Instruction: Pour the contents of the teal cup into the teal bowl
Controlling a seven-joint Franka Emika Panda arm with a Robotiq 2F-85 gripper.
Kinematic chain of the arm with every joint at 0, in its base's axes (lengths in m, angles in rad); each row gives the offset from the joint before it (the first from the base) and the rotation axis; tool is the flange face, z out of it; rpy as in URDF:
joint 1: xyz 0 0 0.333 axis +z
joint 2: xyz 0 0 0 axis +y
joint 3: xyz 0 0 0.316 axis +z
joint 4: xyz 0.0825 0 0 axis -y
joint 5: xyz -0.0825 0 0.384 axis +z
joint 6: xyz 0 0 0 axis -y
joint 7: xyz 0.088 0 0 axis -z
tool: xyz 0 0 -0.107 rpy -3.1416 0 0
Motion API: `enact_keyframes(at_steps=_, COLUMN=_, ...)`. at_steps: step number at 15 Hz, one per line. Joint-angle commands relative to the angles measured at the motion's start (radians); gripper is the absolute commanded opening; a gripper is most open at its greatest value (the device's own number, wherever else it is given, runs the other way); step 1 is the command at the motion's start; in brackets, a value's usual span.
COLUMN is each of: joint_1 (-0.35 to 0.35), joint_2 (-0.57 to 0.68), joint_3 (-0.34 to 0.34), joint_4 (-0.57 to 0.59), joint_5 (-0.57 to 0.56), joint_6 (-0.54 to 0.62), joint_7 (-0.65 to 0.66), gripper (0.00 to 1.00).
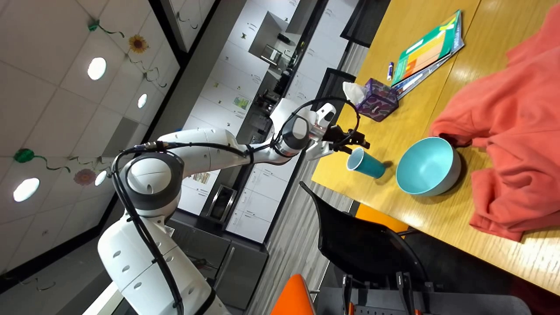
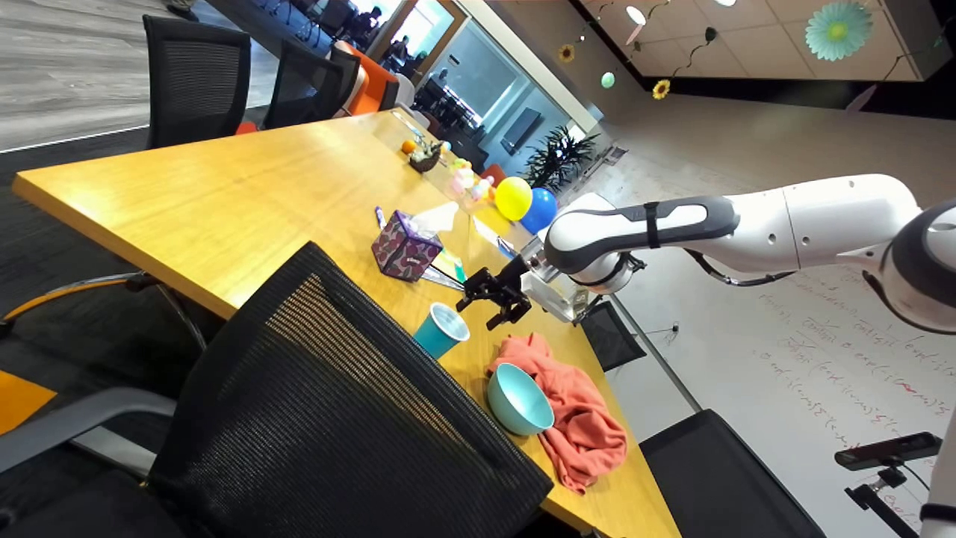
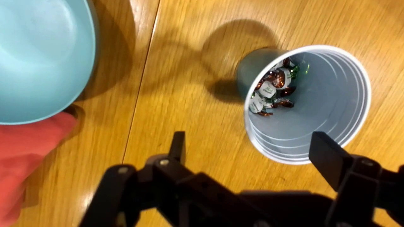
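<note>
Well left of the claw (image 3: 249, 145), as the wrist camera sees it, a crumpled red cloth (image 3: 25, 160) lies close by the bowl (image 3: 47, 69) — whether they touch I cannot tell. It seems to have no part in the job. The bowl, left of the claw and beyond its tips, sits mouth up, its width likely to catch whatever drops. A strip of bench (image 3: 186, 104) separates it from the cup (image 3: 331, 91), which should leave room for lifting and tipping.

The claw hangs over the bench with its fingers (image 3: 329, 160) spread wide, holding nothing; the spread looks meant for the cup. In both exterior views it is near the cup's rim, and higher.

The cup stands upright, beyond the claw's tips and to the right — one fingertip overlaps its rim in the wrist view. Candies (image 3: 274, 86) lie low inside, kept there by the tall walls until the cup is tipped. The grasp probably calls for a shift right and then down, so the fingers come either side of the cup; descending from here, a finger could clip the rim and topple it.
</note>
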Motion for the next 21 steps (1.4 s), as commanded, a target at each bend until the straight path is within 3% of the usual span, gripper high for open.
enact_keyframes(at_steps=1, joint_1=0.001, joint_2=0.056, joint_3=-0.006, joint_4=0.048, joint_5=0.021, joint_6=0.008, joint_7=-0.020, gripper=1.00)
enact_keyframes(at_steps=2, joint_1=0.001, joint_2=0.066, joint_3=-0.007, joint_4=0.054, joint_5=0.020, joint_6=0.003, joint_7=-0.019, gripper=1.00)
enact_keyframes(at_steps=4, joint_1=0.003, joint_2=0.083, joint_3=-0.010, joint_4=0.064, joint_5=0.016, joint_6=-0.004, joint_7=-0.019, gripper=0.72)
enact_keyframes(at_steps=13, joint_1=0.000, joint_2=0.109, joint_3=0.002, joint_4=0.089, joint_5=0.022, joint_6=-0.023, joint_7=-0.030, gripper=0.03)
enact_keyframes(at_steps=17, joint_1=-0.005, joint_2=0.096, joint_3=0.023, joint_4=0.092, joint_5=0.043, joint_6=-0.050, joint_7=-0.040, gripper=0.00)
enact_keyframes(at_steps=21, joint_1=0.025, joint_2=-0.023, joint_3=-0.004, joint_4=0.018, joint_5=0.035, joint_6=-0.095, joint_7=0.018, gripper=0.01)
